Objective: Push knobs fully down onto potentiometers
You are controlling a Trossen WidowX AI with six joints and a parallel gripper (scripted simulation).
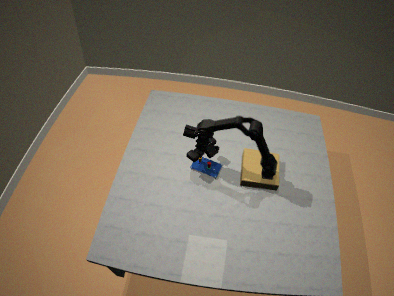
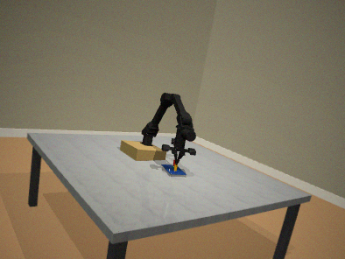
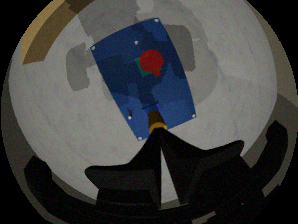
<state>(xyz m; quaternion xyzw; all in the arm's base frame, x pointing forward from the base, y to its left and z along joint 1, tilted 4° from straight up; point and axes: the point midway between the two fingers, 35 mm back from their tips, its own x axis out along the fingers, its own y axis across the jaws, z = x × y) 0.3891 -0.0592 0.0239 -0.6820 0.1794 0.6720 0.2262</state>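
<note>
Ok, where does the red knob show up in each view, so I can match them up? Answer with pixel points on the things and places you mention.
Top: just below and left of the picture's middle, on the blue board [image 1: 214, 172] [image 2: 170, 170] [image 3: 112, 75].
Exterior: right beside the yellow knob [image 1: 200, 160] [image 2: 176, 168] [image 3: 158, 125], below the gripper.
Wrist: upper middle; the red knob [image 1: 209, 164] [image 2: 174, 162] [image 3: 151, 60] looks largest here.
Shared landmark: the blue board, under the red knob in all three.

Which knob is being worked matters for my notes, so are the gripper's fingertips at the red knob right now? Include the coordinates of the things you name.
No, the closed gripper [image 3: 157, 131] has its tips at the yellow knob [image 3: 158, 126], apart from the red knob [image 3: 151, 61].
</note>
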